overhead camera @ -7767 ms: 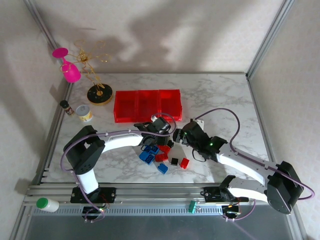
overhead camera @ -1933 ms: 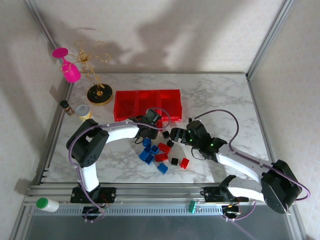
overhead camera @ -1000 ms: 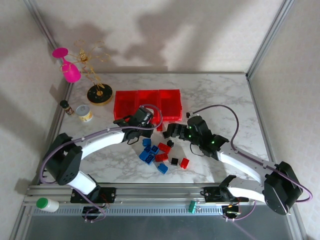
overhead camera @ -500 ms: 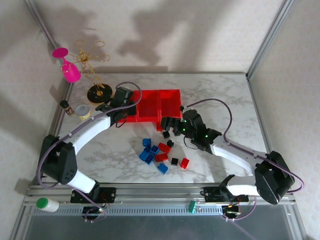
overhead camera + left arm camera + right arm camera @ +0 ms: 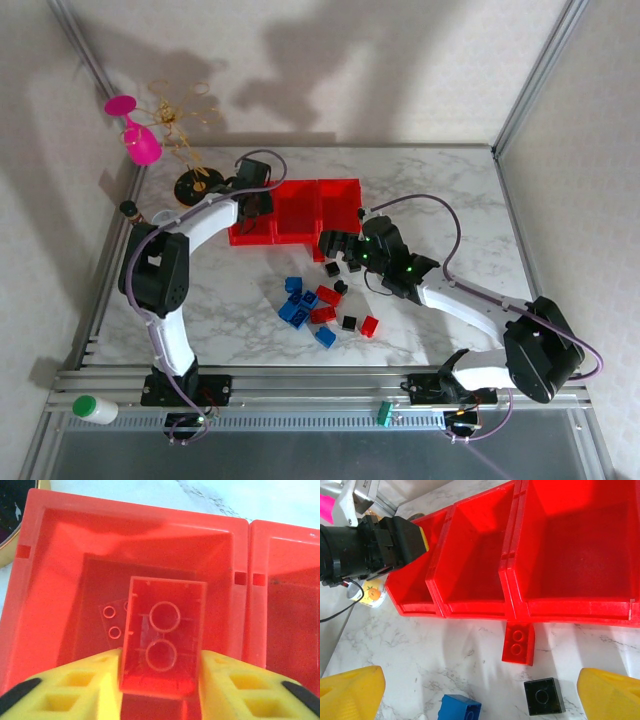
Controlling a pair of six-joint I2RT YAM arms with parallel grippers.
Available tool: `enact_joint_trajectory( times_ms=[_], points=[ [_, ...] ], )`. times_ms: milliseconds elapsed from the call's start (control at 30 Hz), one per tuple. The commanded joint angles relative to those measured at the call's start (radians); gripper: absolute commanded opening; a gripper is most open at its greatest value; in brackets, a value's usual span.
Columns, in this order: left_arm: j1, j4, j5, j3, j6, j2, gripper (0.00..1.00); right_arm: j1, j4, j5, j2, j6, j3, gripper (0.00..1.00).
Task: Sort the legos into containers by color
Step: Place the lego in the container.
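Left wrist view: the left claw (image 5: 160, 677) pinches a red lego (image 5: 162, 635) at frame centre, above the leftmost container (image 5: 45, 580). The right claw (image 5: 480, 690) gapes wide over loose legos (image 5: 518, 644) on the surface (image 5: 445, 655).

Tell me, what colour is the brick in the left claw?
Red. The left wrist view shows the brick best, between the fingers of the left claw, above a red bin.

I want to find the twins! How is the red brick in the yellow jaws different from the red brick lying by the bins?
The held brick sits between the left jaws, above the left bin; the table brick lies on the table, just outside the bins. The held brick shows its hollow underside; the table brick shows its studs. Both are red and oblong.
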Motion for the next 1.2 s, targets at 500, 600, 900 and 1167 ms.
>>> enact_joint_trajectory(
  times_ms=[500,600,900,1167],
  points=[
    [-0.074,0.013,0.058,-0.171,-0.074,-0.269,0.50,-0.043,-0.140,0.053,-0.102,0.000,-0.020,0.99],
    [-0.133,0.018,0.039,-0.219,-0.108,-0.330,0.52,-0.070,-0.181,0.059,-0.129,0.005,-0.039,0.99],
    [-0.320,0.089,0.001,-0.322,-0.284,-0.377,0.58,-0.102,-0.194,0.037,-0.190,0.036,-0.132,0.99],
    [-0.436,0.138,-0.040,-0.316,-0.384,-0.290,0.67,-0.127,-0.135,-0.006,-0.164,0.043,-0.177,0.99]
  ],
)
